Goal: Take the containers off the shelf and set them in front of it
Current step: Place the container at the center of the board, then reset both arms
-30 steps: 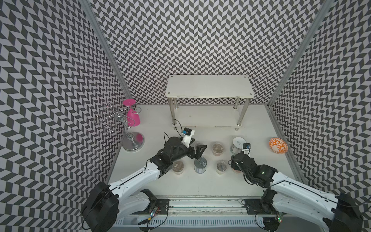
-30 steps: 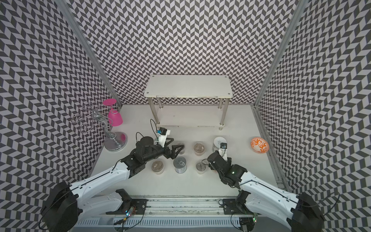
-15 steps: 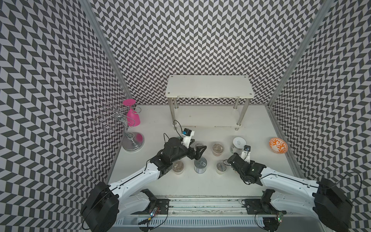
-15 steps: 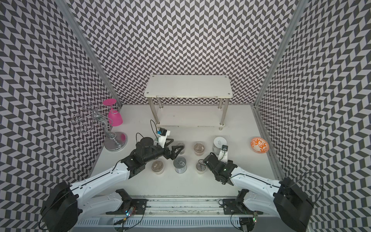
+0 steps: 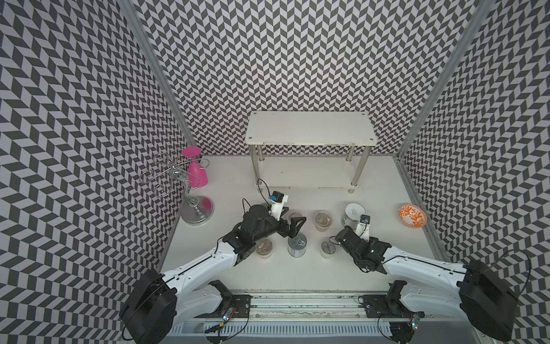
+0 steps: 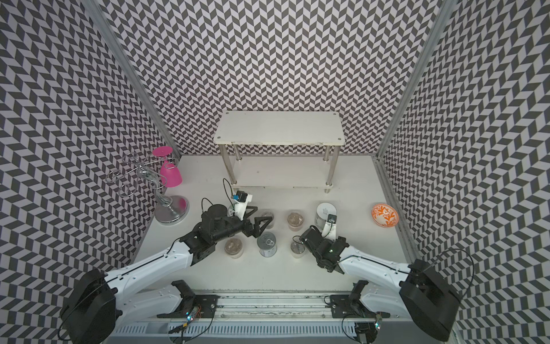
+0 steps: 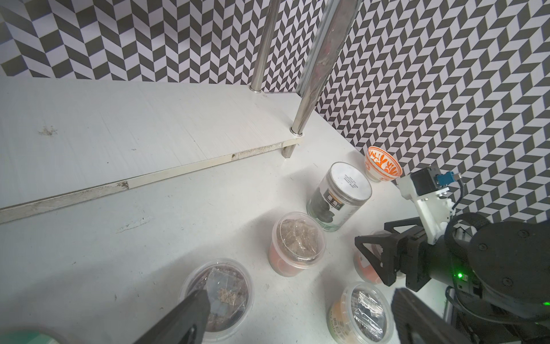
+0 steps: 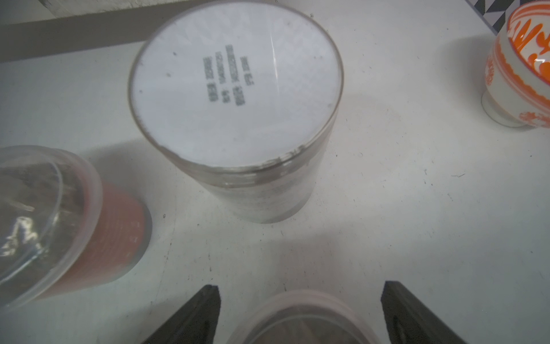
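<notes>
Shelf looks bare; containers in front, task approx. done. L gripper jaws open; R gripper jaws spread around tub.

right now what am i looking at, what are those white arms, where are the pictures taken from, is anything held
Two robot arms share one table, each ending in a two-fingered gripper. The two wide pictures come from two cameras high above; the two close ones from small cameras on the arms' wrists. At the back stands a white shelf. In front stand clear tubs, a tin can and a white-lidded jar. An orange bowl and a pink glass on a wire stand sit off to the sides. Nothing is held: the left gripper hangs open above the tubs, the right gripper stands open either side of one tub, gaps showing.
</notes>
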Robot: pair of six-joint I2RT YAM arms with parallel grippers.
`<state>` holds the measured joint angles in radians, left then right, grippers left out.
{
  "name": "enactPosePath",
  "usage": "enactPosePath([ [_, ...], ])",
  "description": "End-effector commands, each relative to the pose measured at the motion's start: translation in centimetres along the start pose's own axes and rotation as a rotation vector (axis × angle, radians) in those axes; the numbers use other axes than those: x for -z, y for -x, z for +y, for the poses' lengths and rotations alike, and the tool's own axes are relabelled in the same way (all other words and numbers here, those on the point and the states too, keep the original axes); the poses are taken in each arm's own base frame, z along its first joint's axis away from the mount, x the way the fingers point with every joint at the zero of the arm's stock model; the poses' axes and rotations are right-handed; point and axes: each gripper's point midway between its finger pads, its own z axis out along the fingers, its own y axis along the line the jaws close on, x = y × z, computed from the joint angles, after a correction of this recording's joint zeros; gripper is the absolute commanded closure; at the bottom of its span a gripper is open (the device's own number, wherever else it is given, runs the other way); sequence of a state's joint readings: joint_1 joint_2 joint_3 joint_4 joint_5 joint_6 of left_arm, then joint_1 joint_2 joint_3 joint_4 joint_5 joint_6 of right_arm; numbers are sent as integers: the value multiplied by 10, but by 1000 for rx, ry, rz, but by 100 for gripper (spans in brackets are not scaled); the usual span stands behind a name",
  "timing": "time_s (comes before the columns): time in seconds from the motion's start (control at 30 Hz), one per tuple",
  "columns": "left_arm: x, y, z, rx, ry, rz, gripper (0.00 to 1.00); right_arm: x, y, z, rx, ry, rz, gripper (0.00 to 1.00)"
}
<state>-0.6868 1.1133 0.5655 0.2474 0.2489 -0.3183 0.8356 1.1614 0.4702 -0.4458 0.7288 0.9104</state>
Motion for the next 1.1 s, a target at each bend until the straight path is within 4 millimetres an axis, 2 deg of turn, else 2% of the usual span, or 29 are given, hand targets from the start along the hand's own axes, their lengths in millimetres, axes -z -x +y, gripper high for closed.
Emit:
enactPosePath([
  [0.0, 2, 5, -2, 7, -7, -25, 0, 4, -1, -4, -26, 5, 9, 5],
  [0.17, 3, 9, -1, -2, 6, -27, 0, 16, 13, -3, -52, 31, -16, 0],
  [0.33, 10, 17, 2, -34, 44, -18, 0, 36, 44, 4, -74, 74, -69, 0],
  [0.47, 25, 17, 16, -24, 117, 10, 0, 62, 92, 6, -58, 91, -209, 0],
  [0.57, 41, 23, 32, 9, 184, 12, 0, 86, 133, 39, 43, 316, -322, 0],
  [0.67, 60, 25, 62, 53, 313, 58, 0, 93, 157, 49, 131, 490, -360, 0],
  [0.77, 85, 30, 101, 113, 412, 18, 0, 80, 170, 37, 228, 482, -373, 0],
  [0.87, 104, 38, 142, 124, 522, -13, 0, 63, 185, 12, 233, 418, -411, 1],
  [1.0, 125, 29, 209, 188, 693, -47, 0, 25, 201, -36, 76, 340, -445, 1],
  [1.07, 130, 29, 236, 184, 758, -62, 0, 5, 202, -57, 0, 286, -462, 0],
])
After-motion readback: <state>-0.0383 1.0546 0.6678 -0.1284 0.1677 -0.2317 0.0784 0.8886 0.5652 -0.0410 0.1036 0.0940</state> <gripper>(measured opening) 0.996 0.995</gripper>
